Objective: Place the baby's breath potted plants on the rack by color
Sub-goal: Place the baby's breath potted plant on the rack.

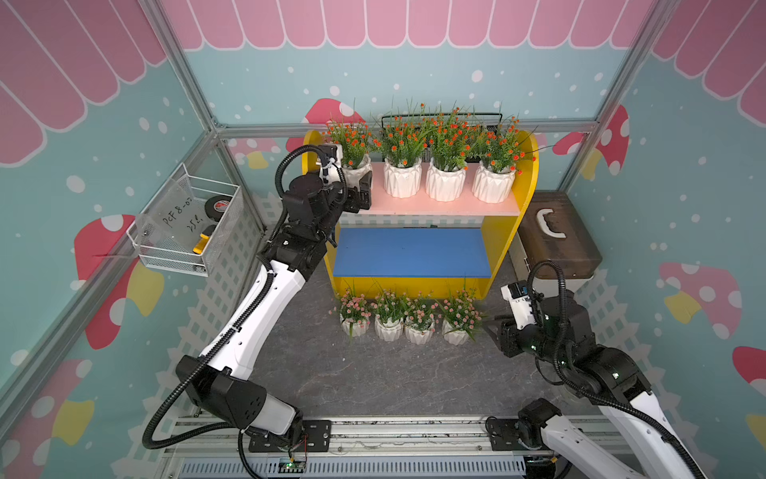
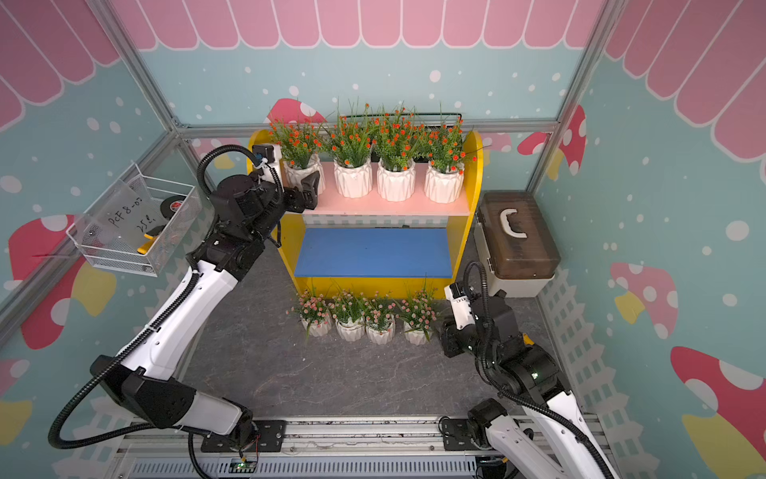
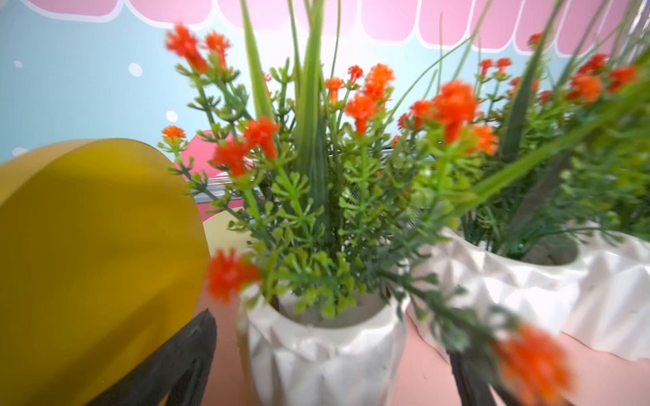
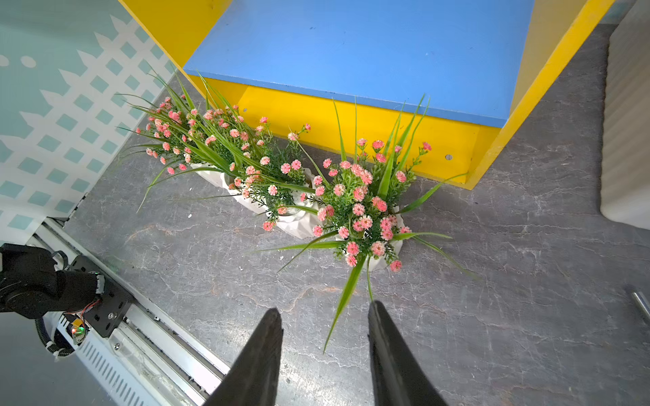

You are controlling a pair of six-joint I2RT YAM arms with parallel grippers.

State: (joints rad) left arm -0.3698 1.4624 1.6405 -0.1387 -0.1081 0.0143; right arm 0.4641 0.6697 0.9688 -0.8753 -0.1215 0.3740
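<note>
Orange plants [image 1: 445, 166], all four, stand on the rack's [image 1: 526, 178] pink shelf [image 1: 414, 205], left claw [image 1: 361, 188] spread around the end pot, not pinching; four pink plants [image 1: 389, 315] stand on the desk [image 1: 373, 381] before the rack, blue shelf [image 1: 410, 251] unfilled, right claw [image 4: 325, 309] spread, empty.

walls [image 1: 414, 79] teal, white dots, red mushrooms [image 1: 615, 139], pink scalloped awning [image 1: 373, 25] | aluminium frame [image 1: 188, 83] at corners | worktop [image 1: 373, 381] grey, marbled | white wire basket [image 1: 170, 262] hangs on wall | brown-lidded storage box [image 1: 557, 244]
</note>
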